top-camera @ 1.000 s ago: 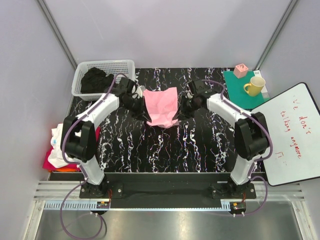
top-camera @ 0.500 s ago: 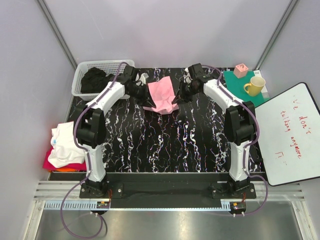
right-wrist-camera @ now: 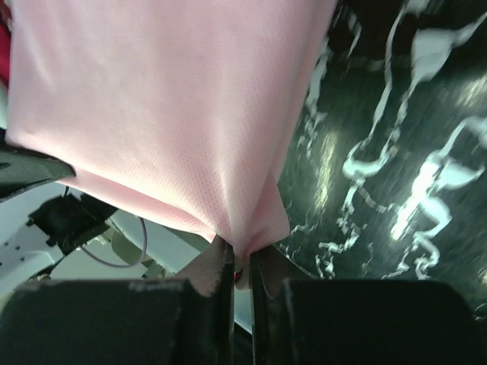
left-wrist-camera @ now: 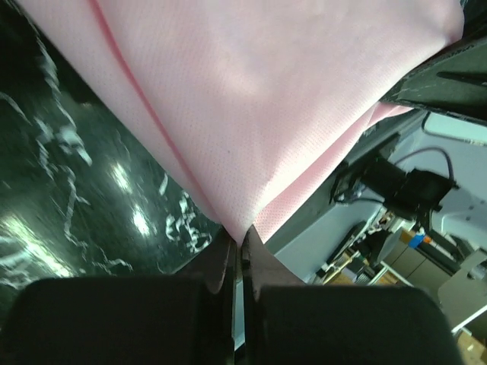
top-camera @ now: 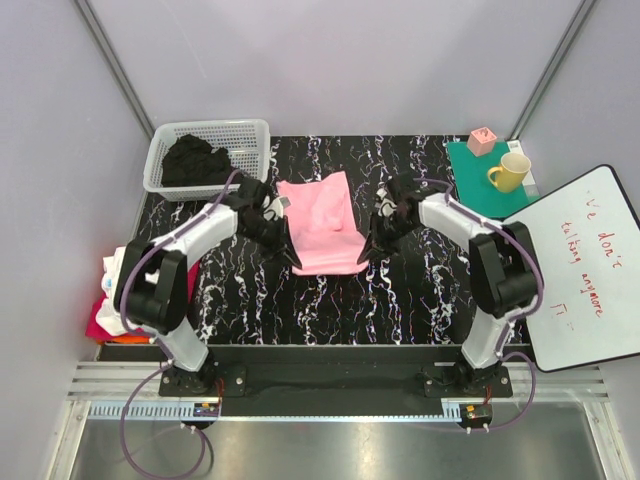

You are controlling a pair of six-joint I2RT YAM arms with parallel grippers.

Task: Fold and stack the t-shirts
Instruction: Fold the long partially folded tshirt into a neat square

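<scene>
A pink t-shirt (top-camera: 322,222) is stretched over the middle of the black marble table (top-camera: 330,300). My left gripper (top-camera: 292,262) is shut on its near left corner; the left wrist view shows the pink cloth (left-wrist-camera: 251,99) pinched between my fingers at the left gripper (left-wrist-camera: 240,242). My right gripper (top-camera: 364,252) is shut on the near right corner; the right wrist view shows the cloth (right-wrist-camera: 167,114) running into the closed right gripper (right-wrist-camera: 240,262). A dark garment (top-camera: 190,160) lies in the white basket (top-camera: 255,128).
A pile of white and red clothes (top-camera: 118,290) lies at the table's left edge. A green mat (top-camera: 470,180) at the back right holds a yellow mug (top-camera: 510,172) and a pink cube (top-camera: 482,140). A whiteboard (top-camera: 585,265) leans at the right.
Both grippers have pulled the pink shirt's corners from the back of the table toward the near side. The shirt now lies longer and flatter.
</scene>
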